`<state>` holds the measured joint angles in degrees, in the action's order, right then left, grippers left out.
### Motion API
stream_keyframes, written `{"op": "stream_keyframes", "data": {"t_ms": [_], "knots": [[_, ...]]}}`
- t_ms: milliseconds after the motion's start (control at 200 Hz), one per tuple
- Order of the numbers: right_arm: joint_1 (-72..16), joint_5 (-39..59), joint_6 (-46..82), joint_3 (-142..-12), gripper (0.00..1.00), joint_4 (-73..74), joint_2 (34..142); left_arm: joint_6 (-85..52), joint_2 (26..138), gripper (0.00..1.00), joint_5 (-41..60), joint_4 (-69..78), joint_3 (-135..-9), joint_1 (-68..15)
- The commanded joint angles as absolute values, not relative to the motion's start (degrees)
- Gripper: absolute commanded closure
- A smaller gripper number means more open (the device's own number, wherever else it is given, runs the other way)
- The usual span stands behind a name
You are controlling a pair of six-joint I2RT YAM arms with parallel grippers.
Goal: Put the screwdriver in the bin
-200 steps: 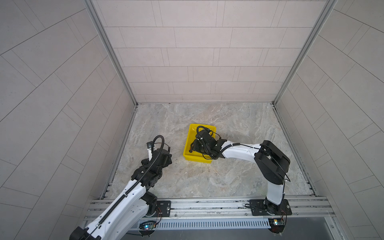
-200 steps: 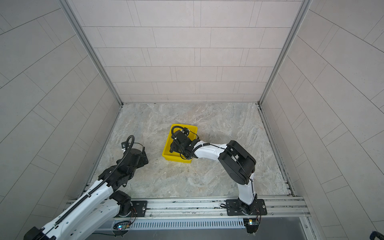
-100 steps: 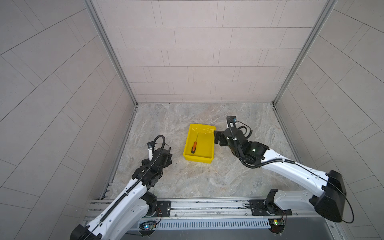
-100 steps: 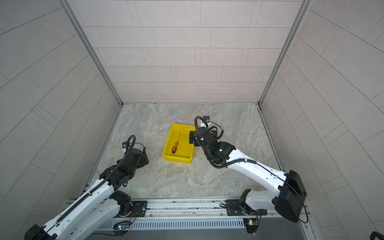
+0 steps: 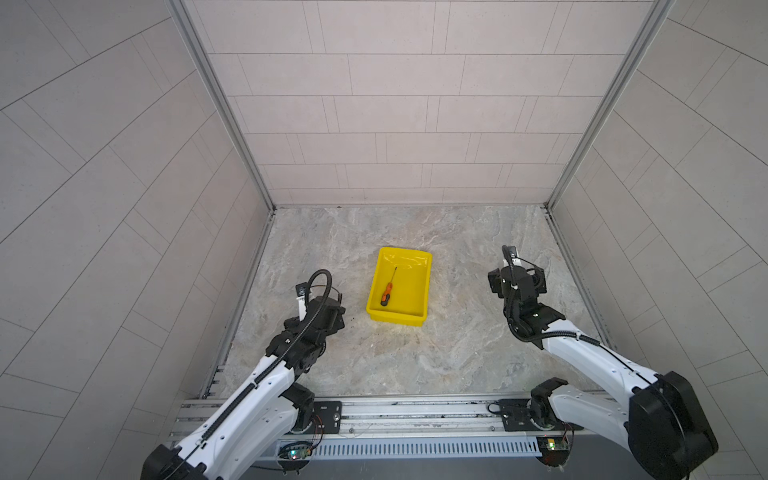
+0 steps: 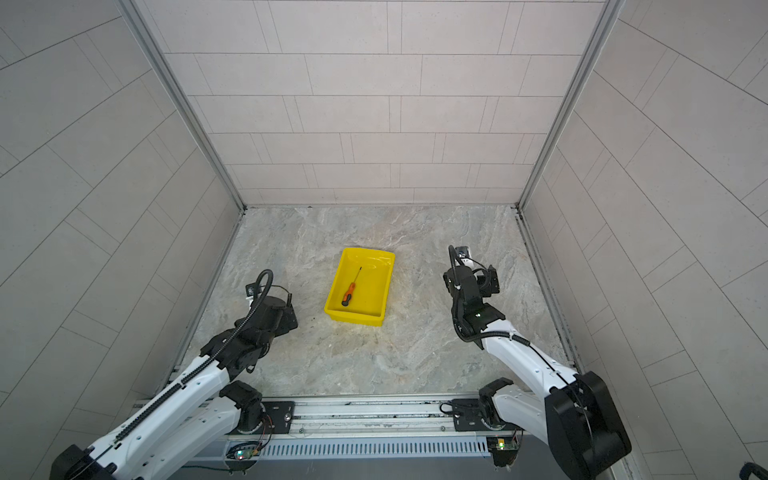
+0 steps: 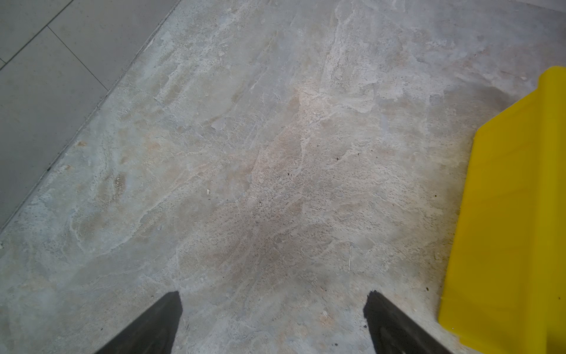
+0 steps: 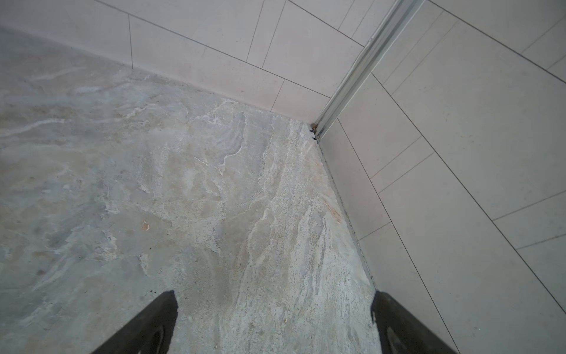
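Screwdriver place: the screwdriver point(image 5: 387, 293) lies flat on the floor of the bin point(image 5: 397, 319), in its left half and closer to the near wall; both top views show it so point(image 6: 350, 293).
Screwdriver and jaws: it lies between the two grippers, touches neither of them, and is inside no jaws.
Left gripper: the left gripper point(image 7: 272, 300) is spread wide, and between its dark fingers point(image 7: 153, 325) there is only bare table surface. It grips nothing.
Left side relation: in both top views the left arm point(image 5: 266, 386) ends near the left side of the bin, apart from it. In the left wrist view only the yellow outer wall of the bin point(image 7: 514, 214) shows, just beside one finger; the screwdriver is hidden behind this wall.
Right gripper: the right gripper point(image 8: 274, 298) is also spread wide and carries nothing; its fingers point(image 8: 404, 325) frame only the table.
Right side relation: the right arm point(image 5: 590, 357) ends well apart from the bin, on its right side, and its wrist camera looks at the corner where two tiled walls point(image 8: 459, 153) meet.
Screwdriver look: small and slim, with orange handle, black butt end and thin dark shaft. The butt points to the near left corner of the bin; the shaft points away, to the far wall, leaning a little to the right.
Bin look: bright yellow, rectangular, shallow, with low walls and rounded corners point(image 6: 354, 319); it is clearly longer than the screwdriver.
Table: grey-beige marbled table point(image 5: 415, 357), on which the bin stands.
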<state>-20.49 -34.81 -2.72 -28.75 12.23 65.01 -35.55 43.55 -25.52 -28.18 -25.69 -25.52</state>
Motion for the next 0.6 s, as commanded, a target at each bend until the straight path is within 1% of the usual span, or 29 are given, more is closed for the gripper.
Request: {"op": "stream_keyframes", "data": {"t_ms": [0,100,185,250,340,425,530,595], "knots": [[-20.3,-34.0,-7.4,-27.6,0.0,24.4,68.2,-35.7,42.8,0.0,-26.3,-29.0,-25.9,-25.2],[-20.3,-33.7,-7.6,-27.6,0.0,27.9,72.3,-35.6,43.0,0.0,-25.9,-28.9,-25.9,-25.2],[-20.2,-33.4,-11.0,-26.9,0.0,32.0,75.5,-35.7,43.0,0.0,-26.2,-29.0,-25.9,-25.3],[-20.0,-33.7,-13.8,-25.5,0.0,38.1,78.5,-35.6,43.3,0.0,-26.0,-28.6,-25.9,-25.2],[-19.9,-35.6,-13.7,-23.8,0.0,46.8,82.3,-35.5,43.8,0.0,-25.9,-28.8,-26.2,-25.2],[-19.7,-35.1,-13.6,-23.8,0.0,46.9,84.0,-35.6,44.1,0.0,-26.1,-28.6,-26.2,-25.3],[-19.7,-35.1,-11.2,-23.1,0.0,50.8,86.4,-35.5,44.1,0.0,-26.0,-28.6,-26.4,-25.2],[-19.6,-34.5,-12.0,-23.0,0.0,52.1,87.5,-35.5,44.1,0.0,-26.1,-28.6,-26.5,-25.2]]}}
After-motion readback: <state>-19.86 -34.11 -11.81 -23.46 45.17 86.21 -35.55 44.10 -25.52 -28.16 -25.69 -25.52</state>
